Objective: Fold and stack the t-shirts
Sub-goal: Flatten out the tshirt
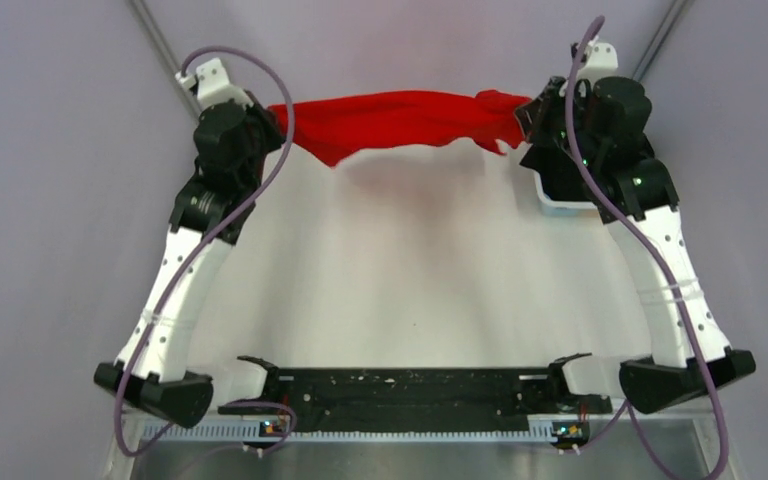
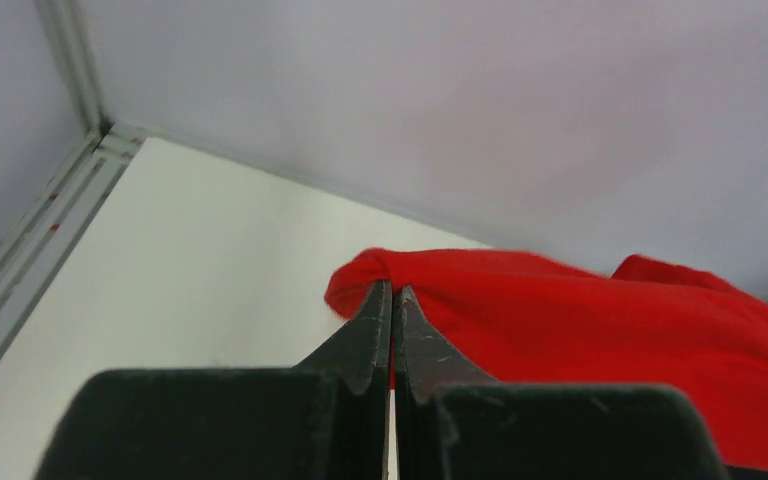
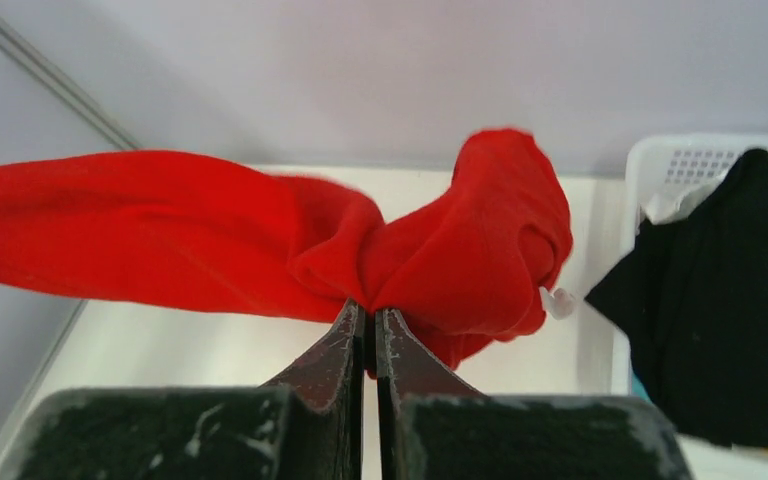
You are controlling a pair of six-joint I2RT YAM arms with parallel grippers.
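While no folded stack is showing on the white bench, the red t-shirt is hanging stretched above its far edge, bunched rather than flat. At far right, the white basket is holding the black t-shirt. The left end effector and right end effector are each pinching one end of the red cloth, so folding is seemingly only beginning.

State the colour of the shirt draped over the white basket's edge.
The shirt is black; right wrist view shows it best.
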